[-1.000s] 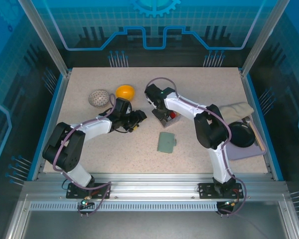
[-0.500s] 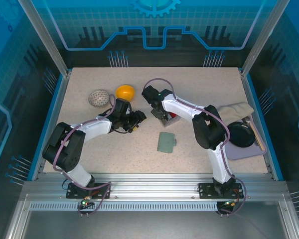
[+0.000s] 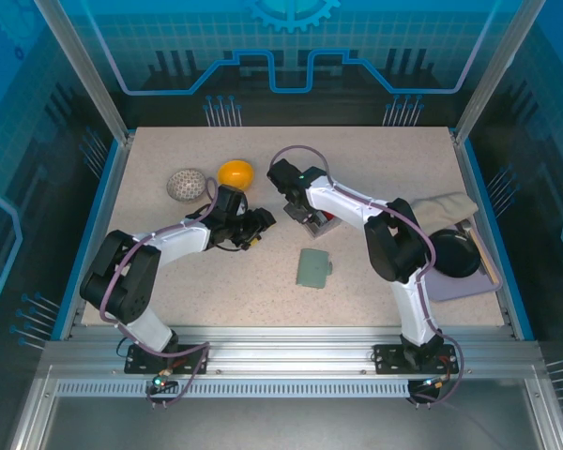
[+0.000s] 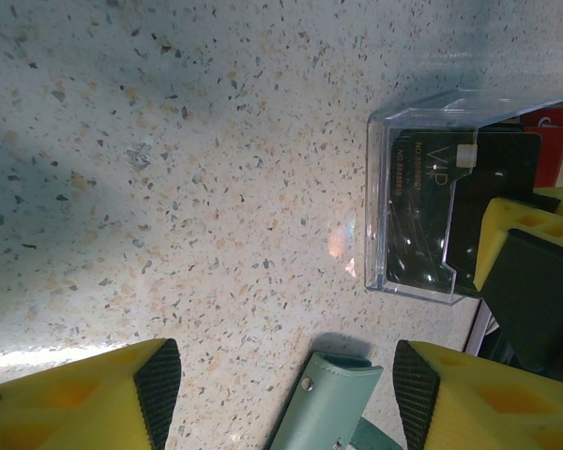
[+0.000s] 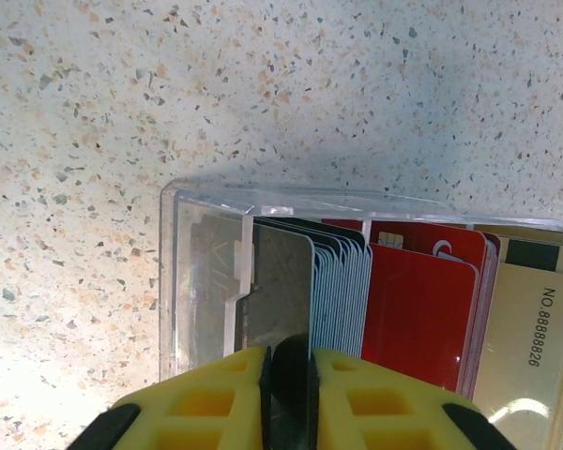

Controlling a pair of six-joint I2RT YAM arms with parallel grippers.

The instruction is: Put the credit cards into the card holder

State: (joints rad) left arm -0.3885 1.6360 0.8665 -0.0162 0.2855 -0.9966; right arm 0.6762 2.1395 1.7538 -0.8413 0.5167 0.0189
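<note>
On speckled table (image 3: pixel 385 159), mid-surface: reading "VIP" on black, "NO.88888826" on tan among credit cards (image 5: pixel 418 305) in clear box (image 5: pixel 202 281). Clenching right gripper (image 5: pixel 288 367) on a grey card, tighter than a second ago. Holding left gripper (image 4: pixel 286 384) released beside; leaving card holder (image 3: pixel 314 268) toward near edge, unmoved.

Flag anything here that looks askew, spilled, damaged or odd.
Nothing is spilled or damaged. The cards in the clear box lean fanned sideways instead of standing square, and the card holder lies shut, slightly askew on the table.
</note>
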